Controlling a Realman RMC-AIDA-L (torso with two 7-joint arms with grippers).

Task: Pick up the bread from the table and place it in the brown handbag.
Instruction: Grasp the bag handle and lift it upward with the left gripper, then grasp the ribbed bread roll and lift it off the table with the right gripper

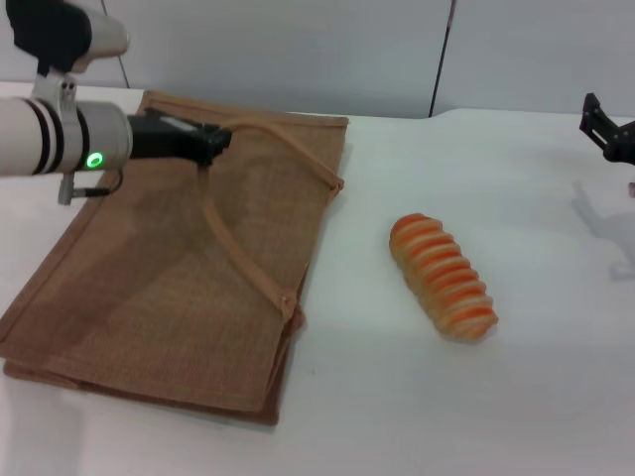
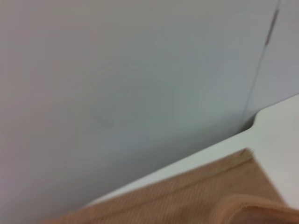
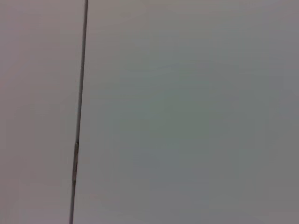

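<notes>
Left pincer (image 1: 216,141) grips the brown handbag's (image 1: 179,288) strap; right pincer (image 1: 607,127), cropped, unreadable; bread (image 1: 443,276) untouched.

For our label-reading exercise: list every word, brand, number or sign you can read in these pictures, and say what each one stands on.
None: no readable text appears in any view.
The brown handbag, the bread and the table carry no print.
The left gripper at the bag's handle shows no lettering; the arm's green ring light is a plain light, not a sign.
</notes>
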